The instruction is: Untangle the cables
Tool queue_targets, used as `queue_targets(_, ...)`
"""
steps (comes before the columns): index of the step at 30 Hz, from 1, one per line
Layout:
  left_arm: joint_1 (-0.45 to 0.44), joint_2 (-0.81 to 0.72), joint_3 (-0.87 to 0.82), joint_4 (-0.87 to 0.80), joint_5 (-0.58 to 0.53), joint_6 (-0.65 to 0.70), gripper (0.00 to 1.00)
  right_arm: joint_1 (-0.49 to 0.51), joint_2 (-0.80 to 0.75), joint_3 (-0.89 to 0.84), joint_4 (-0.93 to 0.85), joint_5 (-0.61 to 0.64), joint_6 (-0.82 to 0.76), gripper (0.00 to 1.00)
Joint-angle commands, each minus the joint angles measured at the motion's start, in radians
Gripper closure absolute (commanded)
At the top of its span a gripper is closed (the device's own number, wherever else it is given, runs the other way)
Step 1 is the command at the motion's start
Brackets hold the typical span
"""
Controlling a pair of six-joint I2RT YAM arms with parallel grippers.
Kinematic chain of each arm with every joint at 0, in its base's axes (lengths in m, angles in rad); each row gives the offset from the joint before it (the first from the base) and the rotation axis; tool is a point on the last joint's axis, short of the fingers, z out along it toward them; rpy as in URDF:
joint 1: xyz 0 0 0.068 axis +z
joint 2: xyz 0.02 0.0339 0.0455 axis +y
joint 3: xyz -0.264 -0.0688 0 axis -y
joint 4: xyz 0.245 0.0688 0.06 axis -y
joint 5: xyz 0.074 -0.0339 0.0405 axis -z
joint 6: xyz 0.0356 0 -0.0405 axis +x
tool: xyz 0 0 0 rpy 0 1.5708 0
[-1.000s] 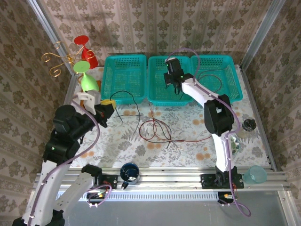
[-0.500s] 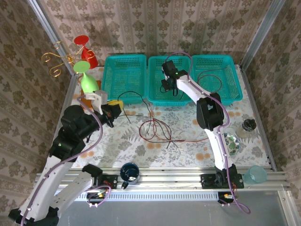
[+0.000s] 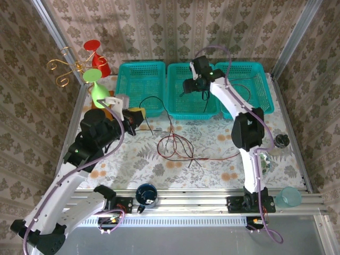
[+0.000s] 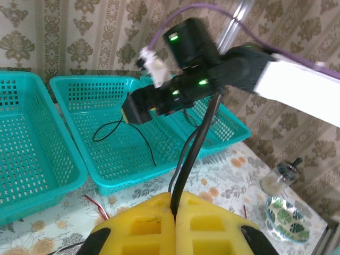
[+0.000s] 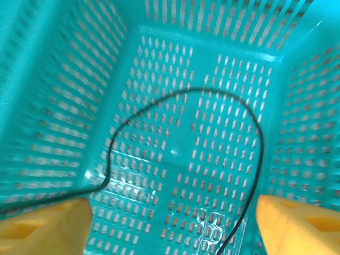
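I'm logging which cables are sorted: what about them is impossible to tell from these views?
Right wrist: the black cable in the basket is motion-blurred; both ends are cut off by the frame edges.
Top: the red cables are too thin to tell which crosses over which.
Left wrist: the held cable in the left gripper is out of focus; its far end is lost against the right arm.

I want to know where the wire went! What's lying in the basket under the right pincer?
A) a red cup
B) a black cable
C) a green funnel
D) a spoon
B: in the right wrist view a thin black cable curves across the floor of the teal basket, below the open right pincer.
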Motion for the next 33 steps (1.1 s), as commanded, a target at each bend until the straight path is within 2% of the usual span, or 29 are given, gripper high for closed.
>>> queue_targets(1,-0.008,0.025,0.039,0.068,-0.039,-0.064,1.0,-0.006,-0.157,-0.087,0.021,-0.072,0.011,0.1)
queue_targets(5,-0.012,0.068,0.053,0.108,-0.025,-0.073,1.0,-0.02,-0.262,-0.198,0.082,-0.103,0.041,0.04)
queue_targets(9,-0.02,0.113,0.097,0.11,-0.012,-0.06,1.0,-0.049,-0.334,-0.258,0.1,-0.144,0.067,0.03)
queue_targets(13,-0.034,0.159,0.132,0.117,-0.004,-0.042,1.0,-0.068,-0.419,-0.352,0.147,-0.168,0.087,0.04)
queue_targets(16,-0.044,0.167,0.165,0.102,-0.025,-0.005,1.0,-0.068,-0.452,-0.422,0.204,-0.234,0.074,0.09)
queue_targets(20,-0.043,0.13,0.19,0.062,-0.088,0.061,1.0,-0.058,-0.387,-0.407,0.186,-0.328,0.141,0.21)
queue_targets(28,-0.004,-0.029,0.18,-0.102,-0.184,0.119,1.0,0.026,-0.21,-0.315,0.152,-0.376,0.217,0.2)
queue_targets(33,0.036,-0.11,0.17,-0.217,-0.202,0.118,1.0,0.07,-0.104,-0.218,0.087,-0.379,0.18,0.19)
